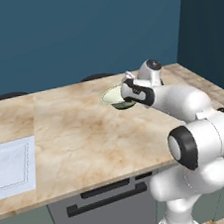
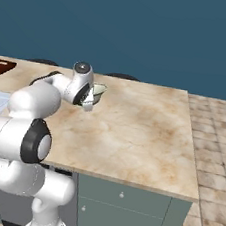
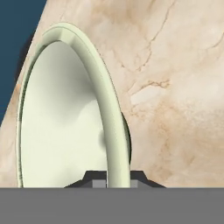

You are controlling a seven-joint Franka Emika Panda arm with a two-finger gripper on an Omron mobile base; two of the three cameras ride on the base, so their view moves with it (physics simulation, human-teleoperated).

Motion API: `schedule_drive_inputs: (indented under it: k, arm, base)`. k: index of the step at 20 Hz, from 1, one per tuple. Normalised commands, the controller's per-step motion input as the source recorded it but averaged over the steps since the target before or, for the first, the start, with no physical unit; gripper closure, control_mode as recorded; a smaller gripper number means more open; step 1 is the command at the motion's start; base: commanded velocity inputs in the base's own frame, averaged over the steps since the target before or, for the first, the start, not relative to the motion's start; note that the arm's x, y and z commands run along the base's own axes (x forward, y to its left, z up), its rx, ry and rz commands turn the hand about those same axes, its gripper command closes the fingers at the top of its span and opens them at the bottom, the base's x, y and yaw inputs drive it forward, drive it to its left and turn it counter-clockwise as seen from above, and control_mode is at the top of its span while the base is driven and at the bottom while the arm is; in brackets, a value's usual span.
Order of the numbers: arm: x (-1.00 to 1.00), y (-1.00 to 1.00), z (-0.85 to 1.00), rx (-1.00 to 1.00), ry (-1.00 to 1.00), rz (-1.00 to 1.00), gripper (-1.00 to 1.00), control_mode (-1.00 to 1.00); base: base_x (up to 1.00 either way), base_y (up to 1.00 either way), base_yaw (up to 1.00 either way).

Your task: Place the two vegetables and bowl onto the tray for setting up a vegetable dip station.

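Note:
The pale greenish-white bowl (image 1: 114, 96) is over the far middle of the marble counter, and my gripper (image 1: 127, 94) is shut on its near rim. In the hand view the two dark fingertips (image 3: 92, 179) straddle the rim of the bowl (image 3: 61, 122), one inside and one outside. From the right base view the bowl (image 2: 99, 89) looks tilted, half hidden behind the hand (image 2: 87, 94). The dark reddish-brown tray (image 2: 0, 67) lies at the far left of the counter. I cannot make out the two vegetables.
A pale grey sink basin (image 1: 11, 167) is set into the counter at the left. The marble counter (image 1: 97, 136) ends at a front edge above a dark drawer handle (image 1: 107, 197). Tiled floor (image 2: 216, 149) lies to the right.

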Motion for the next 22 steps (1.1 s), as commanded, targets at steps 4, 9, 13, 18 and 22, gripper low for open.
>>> schedule_drive_inputs:
  k: [4, 9, 13, 18, 22]
  arm:
    - [-0.42, -0.17, 0.34, 0.12, -0.07, -0.11, 1.00, -1.00]
    - [-0.48, -0.11, 0.36, 0.07, -0.01, -0.08, 1.00, -1.00]
    - [-0.75, -0.18, 0.25, 0.04, -0.01, -0.04, 1.00, -1.00]
    - [-0.75, -0.09, 0.12, 0.00, 0.00, -0.04, 1.00, -1.00]
    - [-0.74, -0.10, 0.08, 0.00, 0.00, -0.02, 1.00, -1.00]
  base:
    - [0.00, 0.00, 0.00]
    - [0.00, 0.00, 0.00]
    - [0.00, 0.00, 0.00]
    - [0.00, 0.00, 0.00]
    - [0.00, 0.00, 0.00]
